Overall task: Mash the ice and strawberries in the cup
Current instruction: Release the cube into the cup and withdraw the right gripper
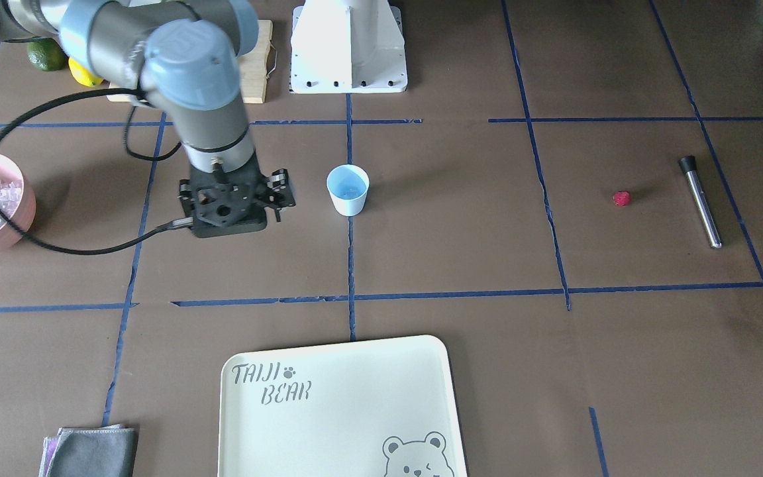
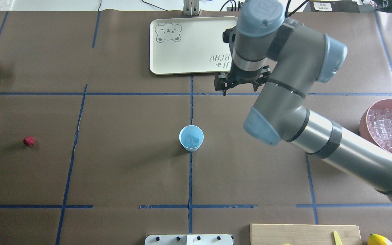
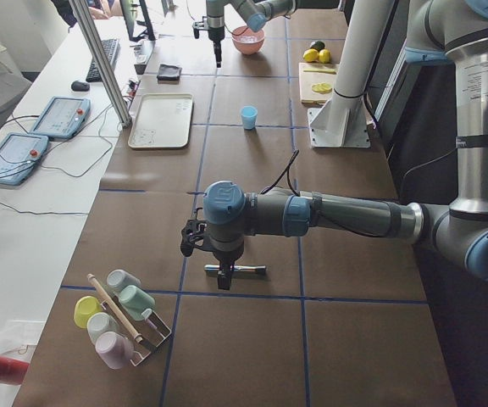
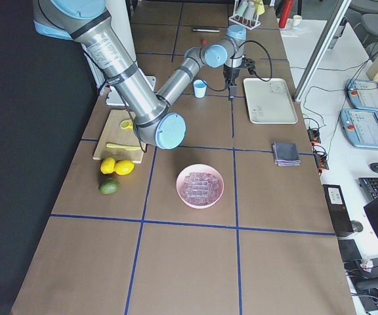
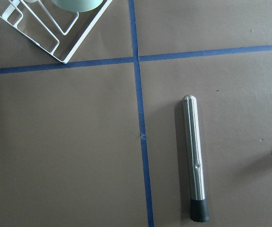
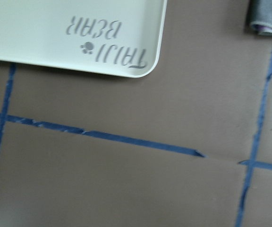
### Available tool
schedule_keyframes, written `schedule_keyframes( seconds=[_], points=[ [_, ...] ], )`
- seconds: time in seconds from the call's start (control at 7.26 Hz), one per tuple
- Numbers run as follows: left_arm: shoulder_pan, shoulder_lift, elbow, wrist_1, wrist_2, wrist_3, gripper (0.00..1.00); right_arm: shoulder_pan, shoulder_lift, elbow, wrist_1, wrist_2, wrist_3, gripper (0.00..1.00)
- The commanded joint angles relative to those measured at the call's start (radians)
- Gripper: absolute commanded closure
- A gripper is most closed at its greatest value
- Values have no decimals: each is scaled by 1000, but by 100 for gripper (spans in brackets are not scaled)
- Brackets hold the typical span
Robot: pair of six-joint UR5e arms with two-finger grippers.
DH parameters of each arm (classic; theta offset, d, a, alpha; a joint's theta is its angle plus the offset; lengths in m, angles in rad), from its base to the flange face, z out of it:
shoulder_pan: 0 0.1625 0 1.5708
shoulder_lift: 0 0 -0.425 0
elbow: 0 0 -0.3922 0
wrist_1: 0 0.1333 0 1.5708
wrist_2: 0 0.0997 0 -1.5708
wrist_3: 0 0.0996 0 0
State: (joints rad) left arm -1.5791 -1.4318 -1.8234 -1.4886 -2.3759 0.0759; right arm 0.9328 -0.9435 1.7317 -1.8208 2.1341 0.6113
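**Ice in, berry still out.** A small tapered cup (image 2: 191, 137), white outside and light blue inside, stands at the centre of the overhead frame on the brown, blue-taped table (image 2: 131, 163). Clear ice cubes (image 2: 193, 140) are seen at its bottom. The tiny red, bumpy strawberry (image 2: 29, 141) lies at the far left of that frame, well apart from the cup and near a steel muddler with a black tip (image 5: 194, 161). More ice is heaped in a large pink bowl (image 2: 385, 100) at the right edge.

The left gripper (image 3: 223, 280) is hung just over the muddler in the left side view; whether its fingers are spread or closed cannot be told. The right gripper (image 2: 242, 85) is held above the table by the tray's corner. Nothing is seen in it, and its fingers are spread.

The berry is judged to be the next thing needed in the cup. It is only clipped at the right edge of the left wrist frame, so the wrist would best be shifted over it first. The fingers should be centred on either side of it and closed lightly, since so small a lump could roll or be crushed. It is best released low over the cup's mouth, so that the cup is not knocked.

"TAIJI BEAR", with a paw print and a bear's face, is printed on the pale cream tray (image 1: 342, 397). No other writing can be read.
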Motion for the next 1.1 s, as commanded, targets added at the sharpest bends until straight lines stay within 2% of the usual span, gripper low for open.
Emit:
schedule_keyframes(
  seconds=[0.0, 0.14, 0.41, 0.96],
  points=[
    [2, -62, 41, -54, 0, -5, 0, 199, -176, 26, 3, 98, -372, 1],
    [4, -128, 99, -58, -8, -5, 0, 284, -240, 25, 0, 112, -542, 1],
    [5, -147, 118, -59, -8, 4, 0, 459, -399, 25, 0, 168, -822, 1],
    [25, -136, 121, -174, -8, -2, 0, 674, -708, 25, 6, 155, -1071, 0]
  ],
)
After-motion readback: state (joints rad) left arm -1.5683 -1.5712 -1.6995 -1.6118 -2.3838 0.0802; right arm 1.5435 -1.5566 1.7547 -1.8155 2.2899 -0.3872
